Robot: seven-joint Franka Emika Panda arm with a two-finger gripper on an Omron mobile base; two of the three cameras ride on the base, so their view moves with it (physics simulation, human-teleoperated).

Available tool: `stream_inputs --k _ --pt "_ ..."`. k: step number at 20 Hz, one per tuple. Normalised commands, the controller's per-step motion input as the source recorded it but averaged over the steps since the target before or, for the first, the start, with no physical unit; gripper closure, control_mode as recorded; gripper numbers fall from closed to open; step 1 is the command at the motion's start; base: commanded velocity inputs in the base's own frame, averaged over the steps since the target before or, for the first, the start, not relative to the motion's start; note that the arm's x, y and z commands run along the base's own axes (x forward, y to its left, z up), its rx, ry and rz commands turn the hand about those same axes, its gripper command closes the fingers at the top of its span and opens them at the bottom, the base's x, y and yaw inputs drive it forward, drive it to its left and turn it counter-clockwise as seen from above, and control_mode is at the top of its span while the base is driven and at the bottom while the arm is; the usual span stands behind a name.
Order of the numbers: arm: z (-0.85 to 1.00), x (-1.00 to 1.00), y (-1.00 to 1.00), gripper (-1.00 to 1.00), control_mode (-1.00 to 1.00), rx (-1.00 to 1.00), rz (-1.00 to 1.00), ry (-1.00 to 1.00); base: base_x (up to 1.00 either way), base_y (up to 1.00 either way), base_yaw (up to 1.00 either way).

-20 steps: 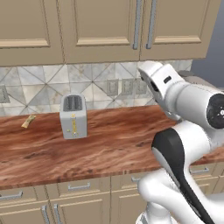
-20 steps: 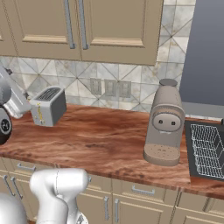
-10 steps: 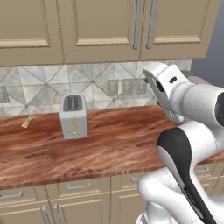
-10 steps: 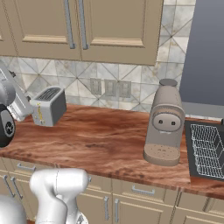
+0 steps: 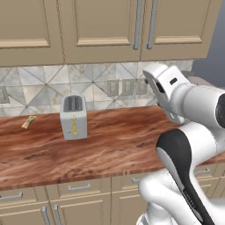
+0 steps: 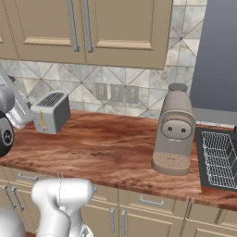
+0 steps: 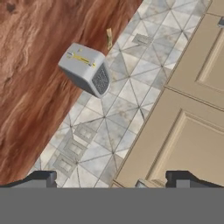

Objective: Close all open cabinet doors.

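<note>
- My gripper (image 7: 111,177) is wide apart and holds nothing.
- It is up near the wall, looking along the tiles and the cabinet doors (image 7: 192,131).
- The cabinet doors (image 5: 105,26) hang on the wall above the bench (image 5: 110,145).
- They are tan wood, each with a sunk-in panel and a thin silver handle (image 5: 138,24).
- The doors I can see here look flat and shut. I cannot tell from here where an open one is.
- I think I could bump the toaster (image 5: 73,116) or the coffee machine (image 6: 175,129) if my arm swings low over the bench.
- I might also hit a door edge if I move up too fast.
</note>
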Motion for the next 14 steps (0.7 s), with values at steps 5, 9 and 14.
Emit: stream_inputs --k 5,9,14 --pt "-0.17 -0.23 0.28 -1.00 -1.00 0.00 0.00 0.00 0.00 0.00 0.00" --pt "-0.27 -0.31 0.44 -1.00 1.00 -0.01 0.02 0.00 -0.08 0.22 0.02" --pt "0.00 0.00 0.00 -1.00 1.00 0.00 0.00 0.00 -0.32 0.82 0.17"
